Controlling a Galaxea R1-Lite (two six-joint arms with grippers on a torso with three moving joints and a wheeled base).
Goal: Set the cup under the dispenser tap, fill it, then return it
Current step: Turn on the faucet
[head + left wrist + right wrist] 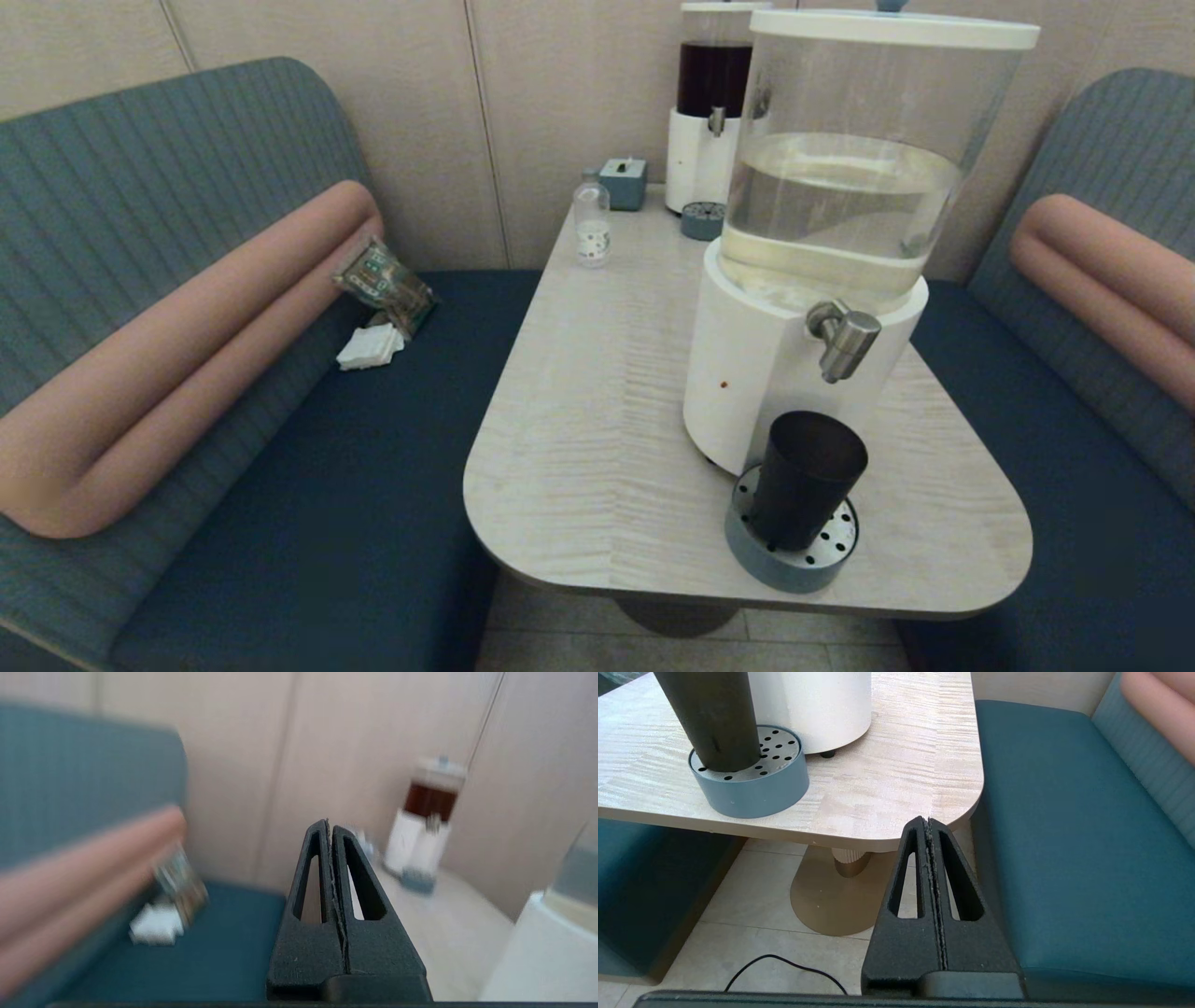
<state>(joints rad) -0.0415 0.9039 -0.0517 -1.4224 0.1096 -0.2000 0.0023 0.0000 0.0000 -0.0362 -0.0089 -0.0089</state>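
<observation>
Cup (805, 478) sits on drip tray (792, 549) below dispenser tap (845, 338), worktop's 5 o'clock corner. Right gripper (929, 823) fully closed, empty, off worktop edge; left gripper (329, 826) likewise, parked. Likely fill step: next, reach and press tap.

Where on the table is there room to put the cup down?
The widest bare wood is the table's left side, between the small bottle and the near edge, beside the big dispenser. It is crowded at the near right, where the cup stands on the drip tray under the tap.
</observation>
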